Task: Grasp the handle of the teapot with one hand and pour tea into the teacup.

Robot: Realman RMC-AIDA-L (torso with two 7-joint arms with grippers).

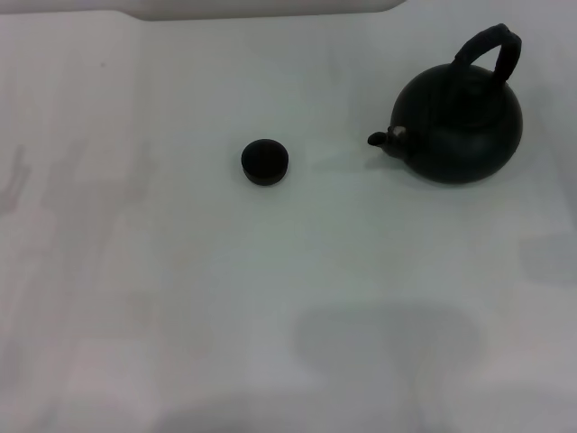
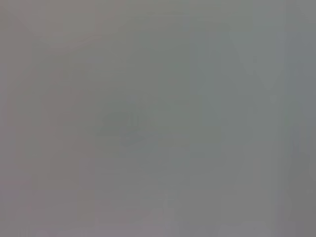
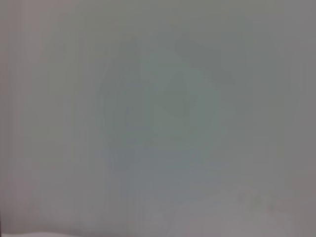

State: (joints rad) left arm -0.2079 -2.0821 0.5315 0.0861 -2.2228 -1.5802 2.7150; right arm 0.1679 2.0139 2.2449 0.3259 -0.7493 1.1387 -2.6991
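Teapot (image 1: 460, 126) sitting upright on white table (image 1: 288, 298), far right, spout (image 1: 383, 138) pointing left toward teacup (image 1: 265, 162). Handle (image 1: 494, 52) arching over top, nothing gripping it. Teacup standing well apart, near centre. Neither gripper showing in any view; finger state impossible to tell.

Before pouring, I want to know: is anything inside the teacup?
The teacup shows only a dark interior from the head view; no liquid is discernible. The teapot stands apart, upright.
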